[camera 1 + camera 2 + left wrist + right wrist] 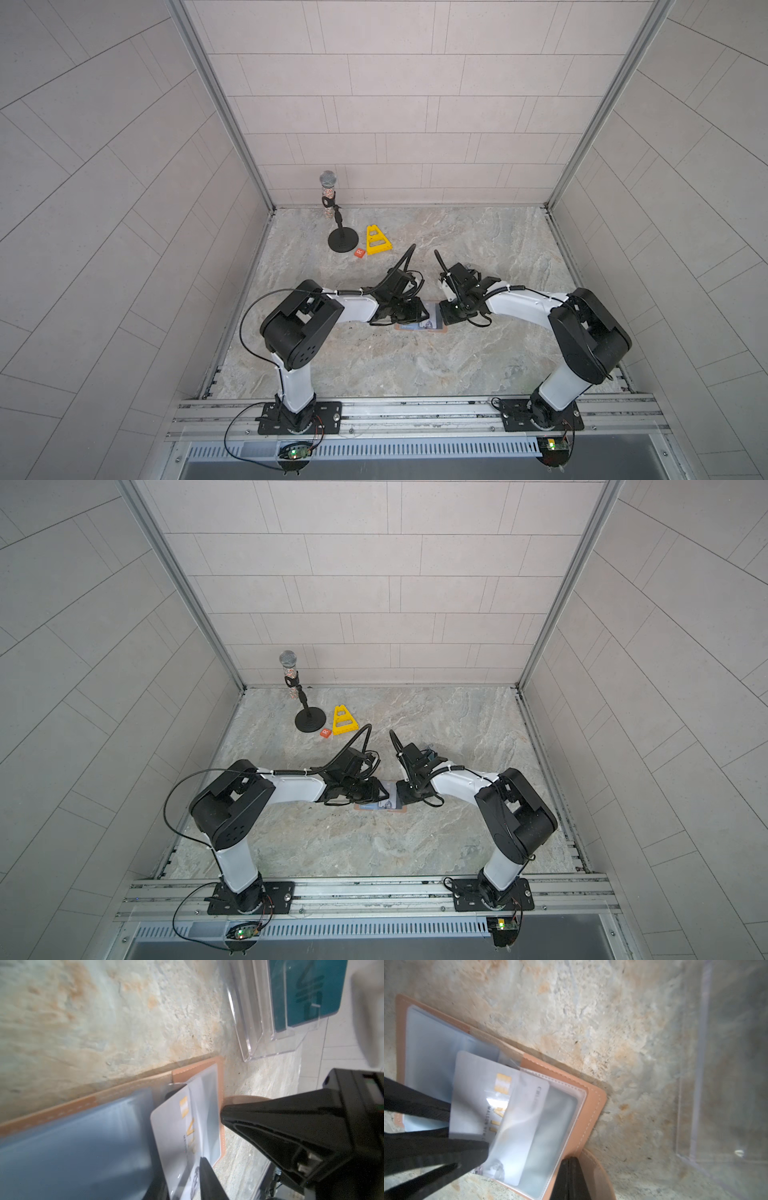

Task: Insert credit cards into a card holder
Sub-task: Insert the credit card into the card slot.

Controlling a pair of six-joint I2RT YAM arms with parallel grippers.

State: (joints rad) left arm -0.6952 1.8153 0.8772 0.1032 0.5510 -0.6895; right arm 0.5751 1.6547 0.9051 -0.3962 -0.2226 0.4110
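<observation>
Right wrist view: pale credit card (483,1105) partway inside the card holder (591,1101); left gripper (467,1134) fingers parted at its edge, right gripper (570,1167) closed, touching the holder.

The left gripper (422,312) and right gripper (445,312) meet nose to nose over the open card holder (419,329), with only a narrow gap between them. Just behind the right wrist, a clear stand (249,1028) (teal cards (311,997) in it) blocks that side. At the back left, a microphone stand (343,241), yellow frame (377,240) and orange tile (360,253) cluster together. The table's (374,365) near strip and far right corner offer free passage.
</observation>
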